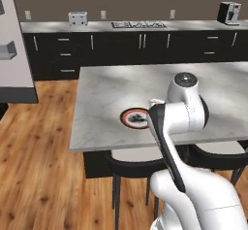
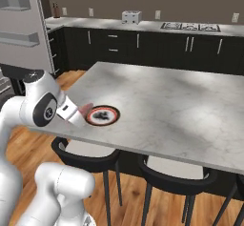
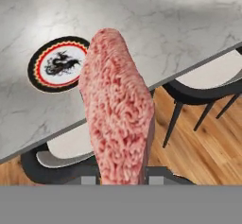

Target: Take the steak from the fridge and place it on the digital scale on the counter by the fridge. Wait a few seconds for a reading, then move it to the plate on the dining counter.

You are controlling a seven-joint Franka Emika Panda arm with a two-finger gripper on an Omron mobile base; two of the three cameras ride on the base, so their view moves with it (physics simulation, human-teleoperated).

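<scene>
Hand [image 2: 82, 111] grips one steak [image 3: 117, 119] at bench [image 2: 181, 101] edge. One plate [image 2: 102, 115] just beyond; three stools [image 2: 86, 156] below.

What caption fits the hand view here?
Gripper holds the steak upright near the dining counter edge, plate ahead, stools below.

The steak [image 3: 118, 119] is a pinkish-red, grainy slab clamped in my end effector [image 3: 124, 173], standing on edge and reaching out over the near edge of the tabletop [image 3: 156, 24]. The plate [image 3: 57, 64] lies flat on that light grey marble near the edge, round, with a dark rim, orange-red ring, white ring and dark centre figure, just beside the steak's tip [image 2: 86, 108].
</scene>
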